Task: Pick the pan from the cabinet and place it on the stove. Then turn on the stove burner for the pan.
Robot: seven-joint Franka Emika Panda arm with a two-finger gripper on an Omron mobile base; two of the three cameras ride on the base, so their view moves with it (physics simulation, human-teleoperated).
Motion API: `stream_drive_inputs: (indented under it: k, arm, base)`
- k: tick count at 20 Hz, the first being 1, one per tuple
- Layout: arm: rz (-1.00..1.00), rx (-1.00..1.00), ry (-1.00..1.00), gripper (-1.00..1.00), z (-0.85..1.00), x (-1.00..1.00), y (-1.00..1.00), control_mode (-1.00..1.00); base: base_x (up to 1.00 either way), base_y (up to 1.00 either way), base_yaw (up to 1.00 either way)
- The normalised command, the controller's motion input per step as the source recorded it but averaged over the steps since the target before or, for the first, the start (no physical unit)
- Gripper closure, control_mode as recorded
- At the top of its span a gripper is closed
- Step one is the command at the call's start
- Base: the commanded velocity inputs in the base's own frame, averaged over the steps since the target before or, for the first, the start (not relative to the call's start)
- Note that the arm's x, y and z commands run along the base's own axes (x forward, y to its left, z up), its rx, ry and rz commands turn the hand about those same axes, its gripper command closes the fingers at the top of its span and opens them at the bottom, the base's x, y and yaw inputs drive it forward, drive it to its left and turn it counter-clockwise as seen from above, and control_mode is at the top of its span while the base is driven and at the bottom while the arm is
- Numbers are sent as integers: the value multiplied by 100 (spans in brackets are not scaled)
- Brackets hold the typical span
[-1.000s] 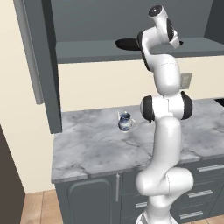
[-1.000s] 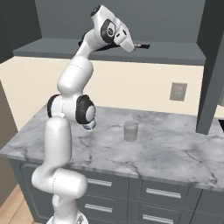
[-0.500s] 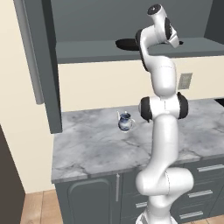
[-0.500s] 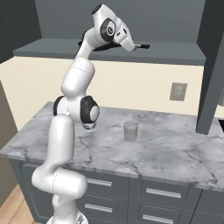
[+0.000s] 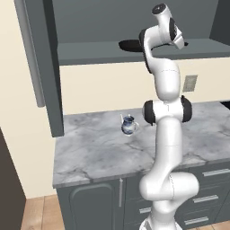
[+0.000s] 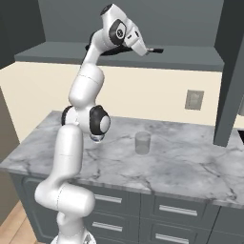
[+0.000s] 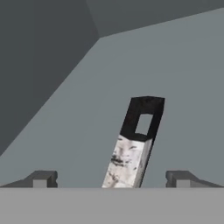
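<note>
Pan (image 5: 130,45) sits on the cabinet (image 5: 134,54) shelf near its front edge, handle (image 7: 135,142) pointing along the shelf. End effector (image 7: 111,179) is spread wide, one finger each side of the handle, not touching, lined up for a handle grasp. Stove step is pending.

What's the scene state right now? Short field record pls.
pan: on cabinet shelf, dark body partly behind arm, handle pointing toward tool
tool: open, fingers either side of handle end, not touching
cabinet door: open
counter: small jug on marble
held: nothing
</note>
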Motion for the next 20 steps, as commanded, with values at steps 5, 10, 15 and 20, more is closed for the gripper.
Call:
stream_drive_inputs:
  k: [5, 10, 15, 20]
  arm:
    - [0, -6, 0, -100, -77, 32, -2, -100]
    - [0, -4, 0, -100, -75, 38, -6, -100]
    - [0, -3, 0, -100, -75, 34, -4, -100]
    - [0, 0, 0, -100, -67, 24, 0, -100]
  base:
    - [0, 0, 0]
    - [0, 0, 0]
    - [0, 0, 0]
    - [0, 0, 0]
